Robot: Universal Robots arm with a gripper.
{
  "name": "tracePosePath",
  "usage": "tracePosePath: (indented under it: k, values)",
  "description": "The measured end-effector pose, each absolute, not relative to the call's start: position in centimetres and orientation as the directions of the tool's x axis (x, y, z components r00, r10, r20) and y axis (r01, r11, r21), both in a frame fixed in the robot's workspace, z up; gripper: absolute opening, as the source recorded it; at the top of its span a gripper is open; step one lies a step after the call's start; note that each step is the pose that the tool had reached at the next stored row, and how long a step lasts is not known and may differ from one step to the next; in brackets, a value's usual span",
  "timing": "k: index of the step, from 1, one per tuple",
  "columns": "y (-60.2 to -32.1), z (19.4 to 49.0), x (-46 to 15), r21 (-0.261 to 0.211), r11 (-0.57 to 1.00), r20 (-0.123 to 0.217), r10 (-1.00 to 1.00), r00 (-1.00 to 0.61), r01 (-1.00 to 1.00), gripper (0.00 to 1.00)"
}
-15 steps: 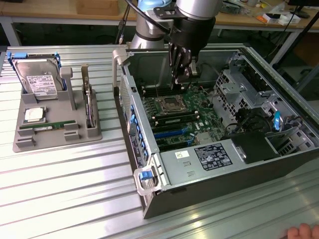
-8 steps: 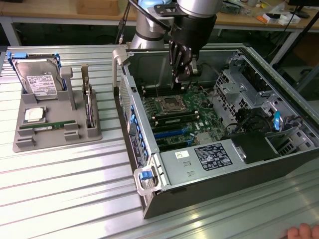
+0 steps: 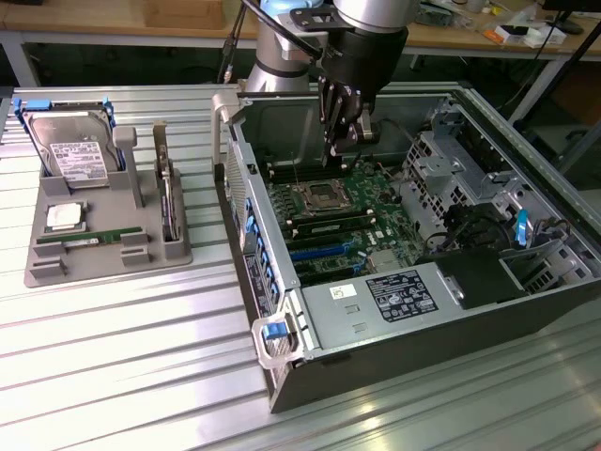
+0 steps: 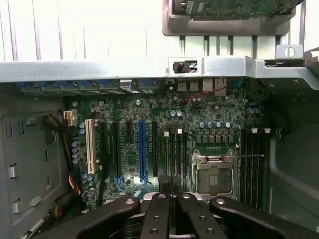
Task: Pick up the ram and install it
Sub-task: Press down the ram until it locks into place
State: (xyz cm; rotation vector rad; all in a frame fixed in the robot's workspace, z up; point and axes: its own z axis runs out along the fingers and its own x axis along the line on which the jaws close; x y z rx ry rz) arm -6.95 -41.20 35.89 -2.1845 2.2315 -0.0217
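Claw [image 3: 339,141] of the black multi-finger gripper is seen pinched fully together with nothing held, hung over the green motherboard [image 3: 333,211] inside the open grey computer case [image 3: 526,310], just above the empty silver processor socket [image 3: 319,197].

Long thin green ram stick [image 3: 92,239] is found lying flat in a slot near the front edge of the grey parts tray [image 3: 42,272], on the ribbed metal table [image 3: 113,376], well apart from the claw, toward the exterior view's left. Its long axis is laid roughly along the tray's front edge. Ram is judged not yet picked up.

On the same tray, the silver hard drive [image 3: 70,150] is stood at the back corner, the square silver processor chip [image 3: 64,216] is set just behind the ram, and the bracketed card [image 3: 167,202] is stood on edge at the tray's far side.

From the wrist view, the closed fingertips [image 4: 163,180] are seen touching, with the black memory slots [image 4: 251,164] beside the socket, which the exterior view shows less plainly; the tray and ram placement is given by the exterior view.
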Motion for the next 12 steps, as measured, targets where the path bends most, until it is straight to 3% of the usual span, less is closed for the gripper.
tracePosePath:
  k: [12]
  values:
    - [-41.2, 35.89, -6.94, -0.023, 0.082, -0.004, -0.997, -0.082, -0.996, 0.11]
